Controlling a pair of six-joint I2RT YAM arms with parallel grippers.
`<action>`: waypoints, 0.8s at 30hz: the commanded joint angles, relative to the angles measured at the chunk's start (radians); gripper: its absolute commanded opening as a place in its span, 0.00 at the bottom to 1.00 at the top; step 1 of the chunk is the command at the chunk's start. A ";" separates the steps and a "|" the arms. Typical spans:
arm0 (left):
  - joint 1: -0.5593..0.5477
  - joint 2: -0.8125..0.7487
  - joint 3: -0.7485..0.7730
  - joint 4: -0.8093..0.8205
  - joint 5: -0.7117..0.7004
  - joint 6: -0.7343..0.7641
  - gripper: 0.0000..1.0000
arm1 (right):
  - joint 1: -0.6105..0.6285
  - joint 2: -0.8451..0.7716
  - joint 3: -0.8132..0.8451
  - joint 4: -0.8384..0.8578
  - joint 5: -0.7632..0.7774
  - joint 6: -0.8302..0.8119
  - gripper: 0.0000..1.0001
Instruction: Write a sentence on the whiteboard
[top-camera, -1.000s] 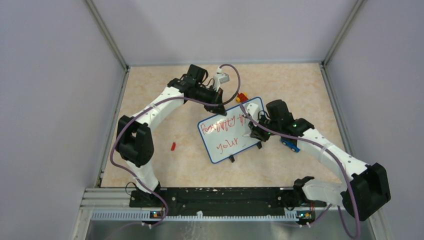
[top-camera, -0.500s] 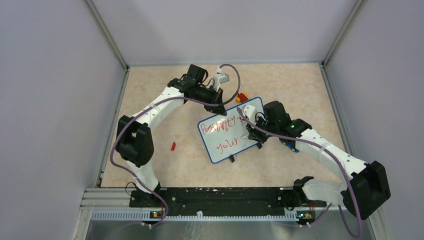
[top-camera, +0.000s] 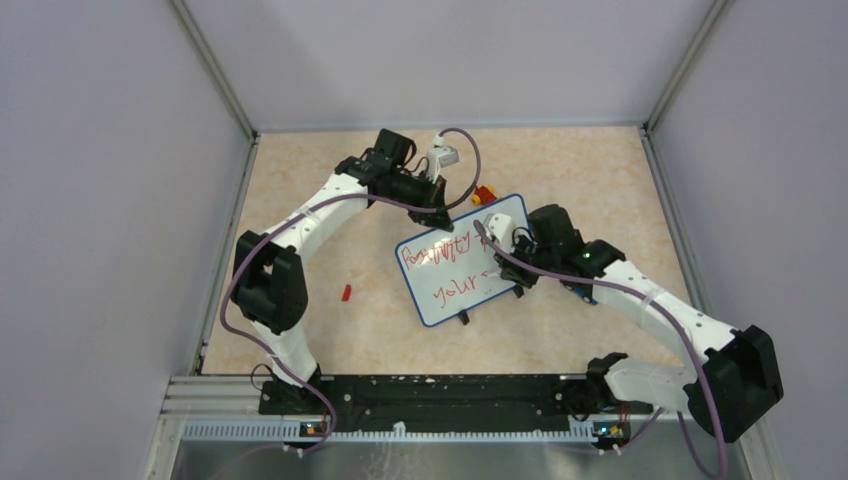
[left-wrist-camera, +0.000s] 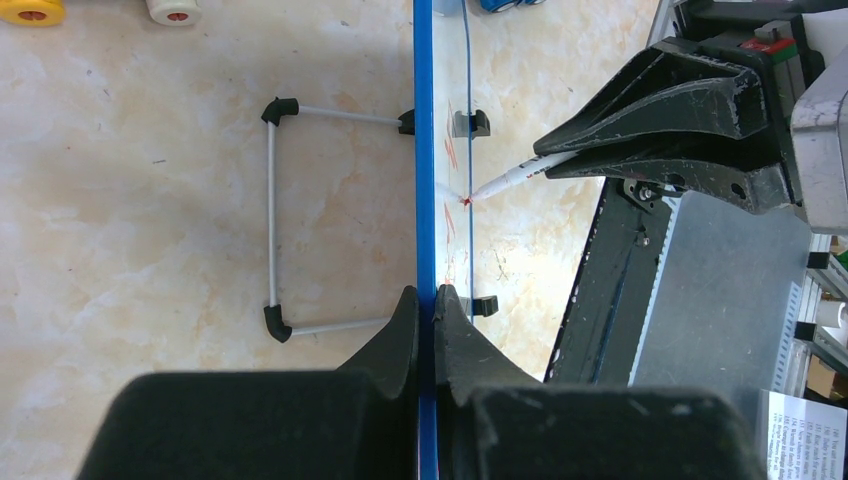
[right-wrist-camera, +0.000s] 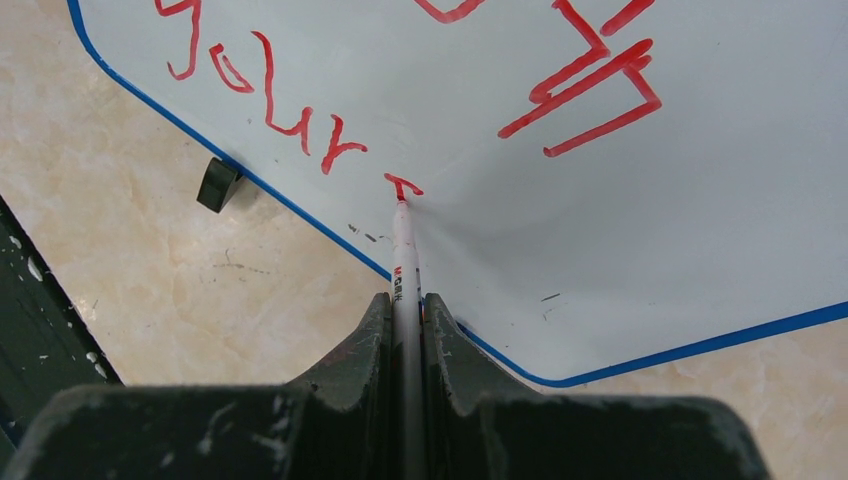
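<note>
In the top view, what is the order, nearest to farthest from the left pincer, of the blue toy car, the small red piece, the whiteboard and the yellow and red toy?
1. whiteboard: its far rim is gripped in the left pincer.
2. yellow and red toy: just right, beyond the board.
3. small red piece: left of the board.
4. blue toy car: right of the board, partly under the right arm.

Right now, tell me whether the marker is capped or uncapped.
Uncapped: the marker shows a bare red tip touching the whiteboard, right at a red stroke after "your".
</note>
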 joint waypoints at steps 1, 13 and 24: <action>-0.030 0.000 -0.025 -0.016 -0.014 0.039 0.00 | -0.002 -0.024 -0.004 0.016 0.043 -0.028 0.00; -0.029 0.007 -0.014 -0.018 -0.011 0.036 0.00 | -0.003 -0.004 -0.021 0.006 -0.007 -0.027 0.00; -0.030 0.007 -0.014 -0.019 -0.011 0.038 0.00 | 0.035 0.022 0.022 0.028 -0.033 0.001 0.00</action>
